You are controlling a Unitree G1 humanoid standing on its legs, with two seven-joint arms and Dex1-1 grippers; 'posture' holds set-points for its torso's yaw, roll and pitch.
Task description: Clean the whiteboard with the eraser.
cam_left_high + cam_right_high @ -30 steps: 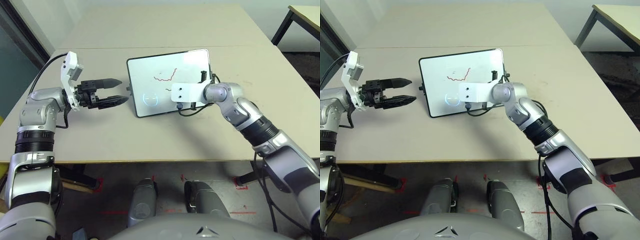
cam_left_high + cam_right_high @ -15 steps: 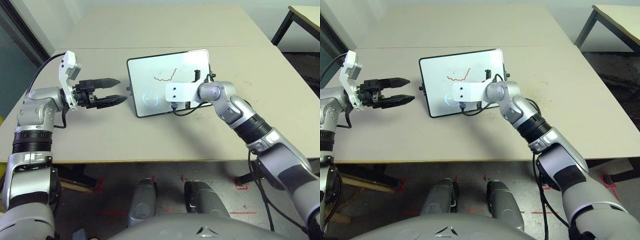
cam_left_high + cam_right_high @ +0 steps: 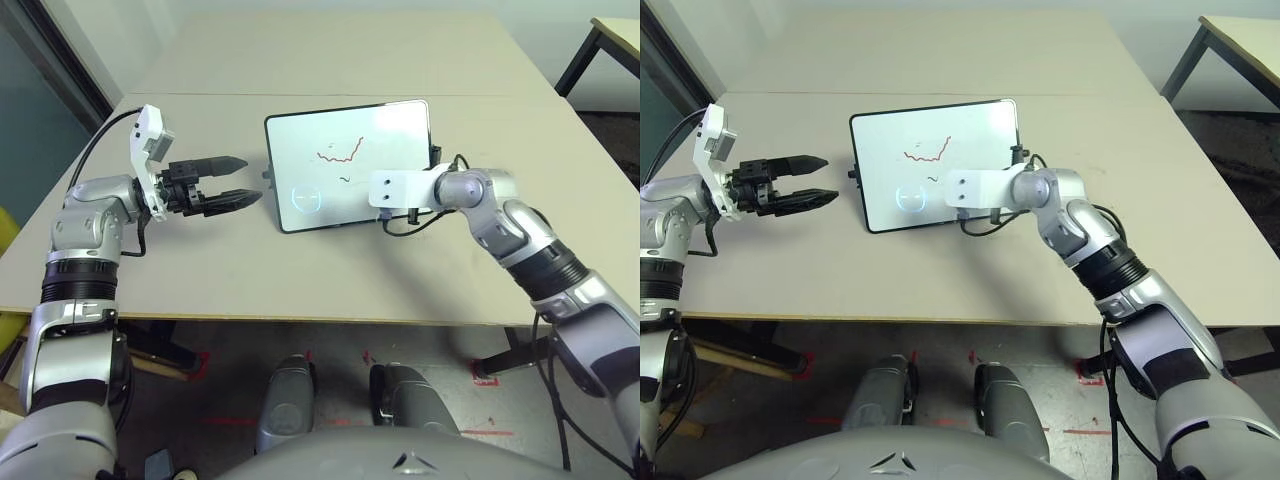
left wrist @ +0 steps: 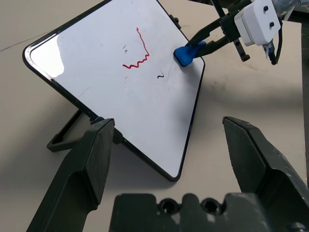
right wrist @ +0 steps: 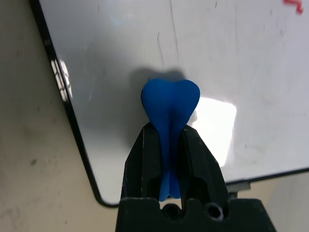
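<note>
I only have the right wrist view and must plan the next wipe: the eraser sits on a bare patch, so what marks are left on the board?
Observer: A red squiggle remains mid-board, with a small black mark just below it.
Operator: Where is the eraser relative to them?
Observer: In the left wrist view the eraser, pinched in the right gripper, sits beside the black mark, near the board's edge.
Operator: Anything else on the board?
Observer: A faint blue circle near the lower corner on the robot's left.
Operator: Is the left arm in the way?
Observer: No. The left gripper is open, off the board's left edge, over the table.
</note>
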